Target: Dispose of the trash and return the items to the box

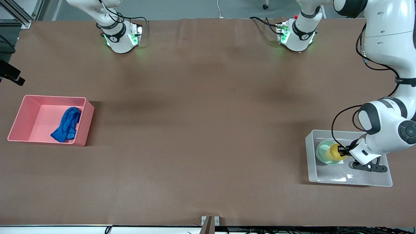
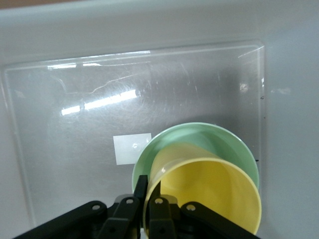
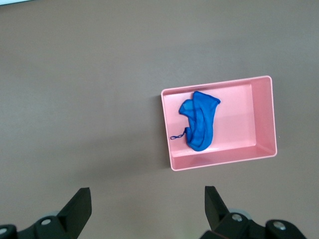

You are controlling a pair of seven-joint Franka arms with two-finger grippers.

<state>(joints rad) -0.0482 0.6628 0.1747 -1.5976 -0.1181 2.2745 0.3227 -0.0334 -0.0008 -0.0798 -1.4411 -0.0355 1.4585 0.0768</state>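
Observation:
The clear box stands at the left arm's end of the table, with its white label on the floor. The mint-green bowl sits in it. The yellow cup rests tilted inside the bowl. My left gripper is down in the box, shut on the cup's rim, one finger inside and one outside. The blue fabric trash lies in the pink bin. My right gripper is open and empty, high over the table beside the pink bin; its fingers just show at the left edge of the front view.
The brown table cover spans between the two bins. The arm bases stand along the table's edge farthest from the front camera. The left arm's wrist hangs over the clear box.

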